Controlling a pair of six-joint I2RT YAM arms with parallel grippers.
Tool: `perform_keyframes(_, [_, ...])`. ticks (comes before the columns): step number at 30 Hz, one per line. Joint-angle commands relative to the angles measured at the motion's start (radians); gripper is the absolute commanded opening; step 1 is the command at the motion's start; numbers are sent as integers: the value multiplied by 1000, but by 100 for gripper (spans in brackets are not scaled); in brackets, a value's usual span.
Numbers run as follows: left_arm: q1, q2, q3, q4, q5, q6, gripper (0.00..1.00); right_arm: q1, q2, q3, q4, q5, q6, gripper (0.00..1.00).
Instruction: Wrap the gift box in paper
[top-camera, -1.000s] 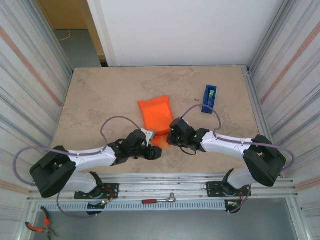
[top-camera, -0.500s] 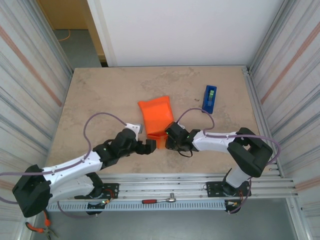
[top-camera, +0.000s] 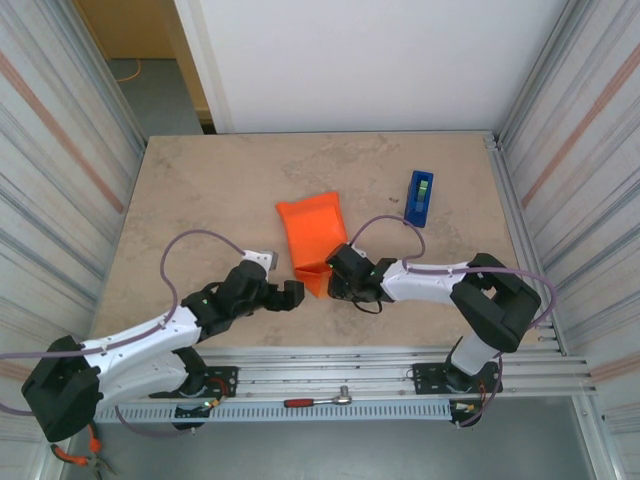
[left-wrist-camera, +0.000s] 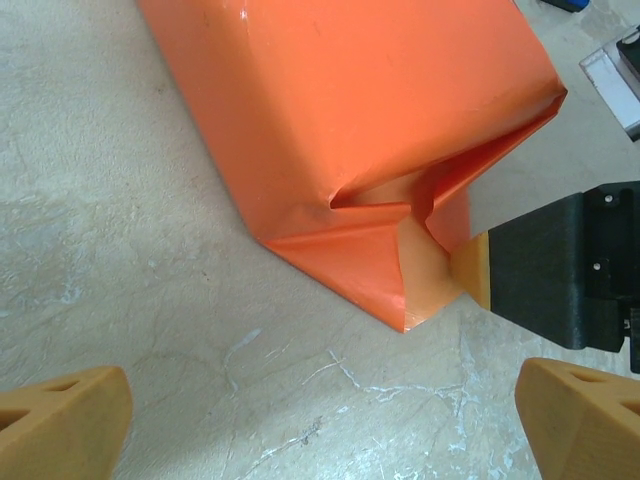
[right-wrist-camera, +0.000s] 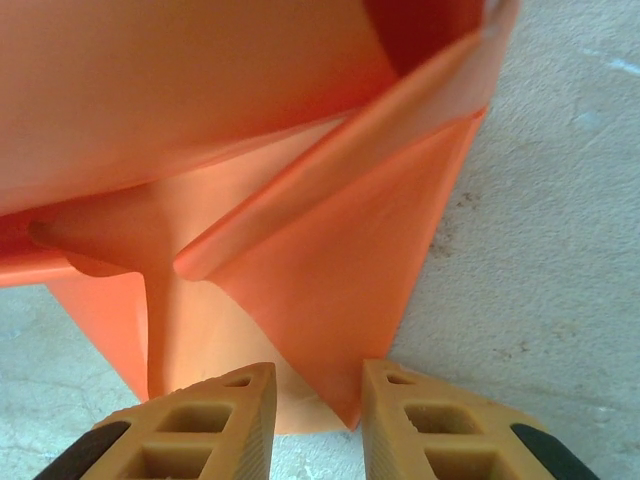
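Since a second ago, my left gripper (top-camera: 291, 293) has backed off the parcel's near end and spread its fingers wide; it now hovers just short of the parcel, holding nothing. Just beyond it, my right gripper (top-camera: 336, 279) sits at the same near end. Its fingers (right-wrist-camera: 215, 420) are almost together, with the tip of a folded flap between them. I cannot tell whether they actually pinch it.

The paper (top-camera: 312, 232) lies mid-table (top-camera: 200, 190), draped over a boxy bulge that I take to be the gift box, fully covered. The near end is tucked into creased triangular flaps that look loose and unfixed.

I judge we are closing this end. The next move calls for pressing the flap flat against the box and fixing it. The blue tape dispenser (top-camera: 420, 197) stands well apart, far right.
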Motion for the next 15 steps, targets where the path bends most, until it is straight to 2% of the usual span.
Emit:
perform_keyframes(1, [9, -23, -13, -14, -23, -6, 99, 19, 7, 21, -43, 36, 10, 29])
perform_keyframes(15, [11, -30, -23, -11, -23, -11, 99, 40, -18, 32, -80, 78, 16, 29])
